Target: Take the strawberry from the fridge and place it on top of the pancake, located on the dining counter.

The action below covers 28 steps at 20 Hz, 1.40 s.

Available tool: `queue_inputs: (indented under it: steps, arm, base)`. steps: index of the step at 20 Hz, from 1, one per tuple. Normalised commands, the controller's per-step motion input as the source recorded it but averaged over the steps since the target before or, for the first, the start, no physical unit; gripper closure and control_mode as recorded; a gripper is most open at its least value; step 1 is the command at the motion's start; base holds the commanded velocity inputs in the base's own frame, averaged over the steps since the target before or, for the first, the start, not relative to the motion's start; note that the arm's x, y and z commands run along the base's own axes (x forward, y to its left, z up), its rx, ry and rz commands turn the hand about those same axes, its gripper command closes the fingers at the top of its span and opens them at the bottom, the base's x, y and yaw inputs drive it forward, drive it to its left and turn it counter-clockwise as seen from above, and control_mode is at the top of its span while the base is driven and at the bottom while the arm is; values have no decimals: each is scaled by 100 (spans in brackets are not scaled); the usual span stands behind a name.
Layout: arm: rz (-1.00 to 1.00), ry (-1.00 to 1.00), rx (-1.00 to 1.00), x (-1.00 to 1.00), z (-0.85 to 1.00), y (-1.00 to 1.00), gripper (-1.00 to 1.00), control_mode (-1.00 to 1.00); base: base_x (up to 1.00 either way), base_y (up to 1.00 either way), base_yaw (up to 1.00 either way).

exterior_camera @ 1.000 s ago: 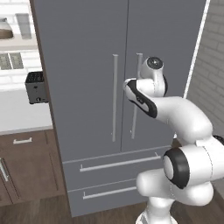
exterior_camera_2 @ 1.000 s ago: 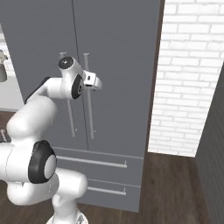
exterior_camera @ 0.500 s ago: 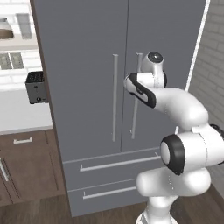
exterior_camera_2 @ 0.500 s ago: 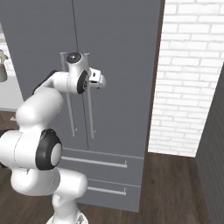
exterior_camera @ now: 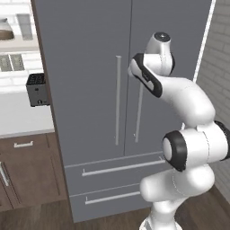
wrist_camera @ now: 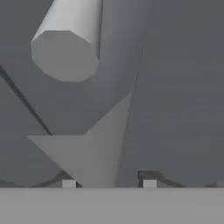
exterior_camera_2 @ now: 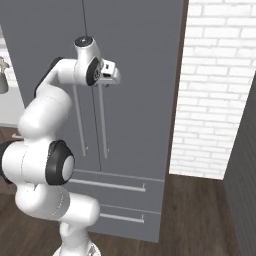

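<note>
Nearest to me the white arm (exterior_camera: 188, 134) rises from its base and bends forward, with the gripper (exterior_camera_2: 112, 76) up at the top end of the right door's handle (exterior_camera_2: 103, 120). From the hand's own angle the pale bar runs down between the two finger tips, so the jaws stand astride it. One tip looks to be against the bar and the other a little off it. I cannot tell whether they have pinched the bar or are only around it.

What worries me is the grip. It sits right at the end of the bar, and if the jaws are not firmly on it, a pull could slide them off the top and leave the door shut. The door swings on its outer edge, so a straight tug rather than a curved one might twist the bar out of the fingers. The left door's handle (exterior_camera: 118, 99) hangs just beside this one, and a sideways drift could knock the hand into it. The brick wall (exterior_camera_2: 215, 100) is near the hinge side and may limit how wide the door opens.

Beyond the hand, the grey fridge (exterior_camera: 90, 45) has both doors closed and both drawers (exterior_camera: 117, 168) pushed in. The strawberry, I judge, lies somewhere behind those doors, so it is past the jaws with a shut door between them.
</note>
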Motion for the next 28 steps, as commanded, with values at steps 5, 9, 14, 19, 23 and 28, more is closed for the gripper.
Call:
queue_inputs:
  steps: [5, 9, 14, 19, 23, 28]
  arm:
    - [2, -47, 0, 19, -1, 0, 100, -100]
    - [2, -34, 0, 12, -34, -2, 100, -100]
    - [1, -14, 0, -23, -31, -49, 100, -100]
    - [3, -10, 0, -84, -24, -88, 100, -100]
    - [0, 0, 2, -100, -10, -100, 100, -100]
    - [0, 3, 12, -80, -3, -100, 100, -100]
  base:
    - [0, 0, 0]
    - [0, 0, 0]
    - [0, 0, 0]
    - [0, 0, 0]
    - [0, 0, 0]
    - [0, 0, 0]
